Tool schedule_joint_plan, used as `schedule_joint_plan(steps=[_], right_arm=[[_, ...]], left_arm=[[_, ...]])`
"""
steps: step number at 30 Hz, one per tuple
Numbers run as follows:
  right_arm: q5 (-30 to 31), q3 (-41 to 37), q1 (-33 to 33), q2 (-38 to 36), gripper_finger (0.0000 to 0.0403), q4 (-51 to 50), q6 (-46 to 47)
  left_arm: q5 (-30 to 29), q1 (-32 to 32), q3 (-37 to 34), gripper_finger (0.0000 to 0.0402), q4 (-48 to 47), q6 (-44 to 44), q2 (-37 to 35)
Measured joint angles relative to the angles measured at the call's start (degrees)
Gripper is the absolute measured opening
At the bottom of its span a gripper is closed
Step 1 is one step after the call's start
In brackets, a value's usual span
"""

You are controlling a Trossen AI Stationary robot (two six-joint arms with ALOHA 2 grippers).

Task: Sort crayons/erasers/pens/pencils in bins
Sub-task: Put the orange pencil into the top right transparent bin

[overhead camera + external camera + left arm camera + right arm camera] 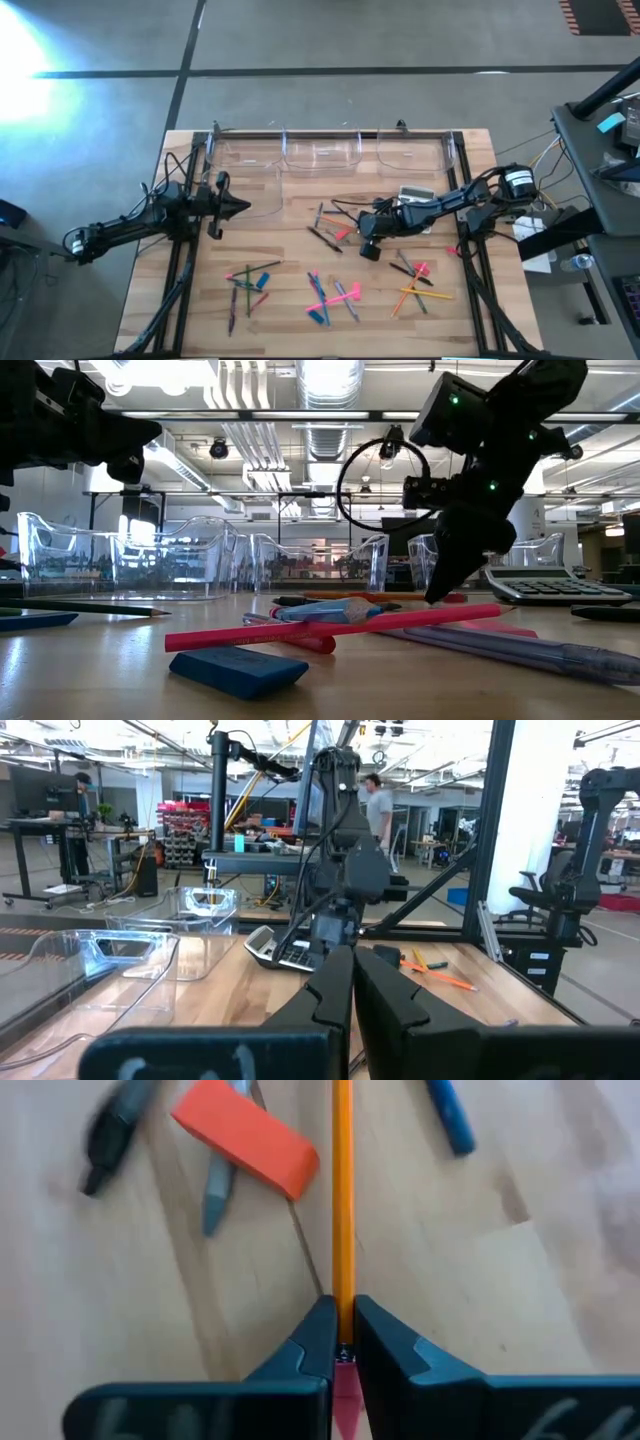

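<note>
**While left idles, right clamps an orange pencil**

With its jaws pinched nearly shut, the right gripper [342,1330] holds a thin orange pencil [342,1190] low over the middle of the tabletop [200,300], toward the right edge. An orange eraser block [245,1135] lies just beside the pencil, a grey calculator [417,194] near the arm. Left gripper [238,207] hangs fully closed and empty by the left edge. Clear bins [320,152] line the far edge. More pencils and pens [330,295] lie scattered along the near edge, a blue eraser [238,669] among them.
</note>
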Motion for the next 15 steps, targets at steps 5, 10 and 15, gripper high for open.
schedule_joint_plan(steps=[5, 10, 15], right_arm=[[3.6, 1.3, 0.0, -4.9, 0.0019, -2.7, 0.2], [9.2, 1.3, 0.1, -11.5, 0.0018, -2.3, -0.1], [18.6, 1.3, -0.6, -19.3, 0.0018, -4.2, -2.2]], left_arm=[[0.0, 0.0, 0.0, 0.0000, 0.0, 0.0, 0.0], [0.0, 0.0, 0.0, 0.0000, 0.0, 0.0, -0.1], [0.0, 0.0, 0.0, 0.0000, 0.0, 0.0, -0.1]])
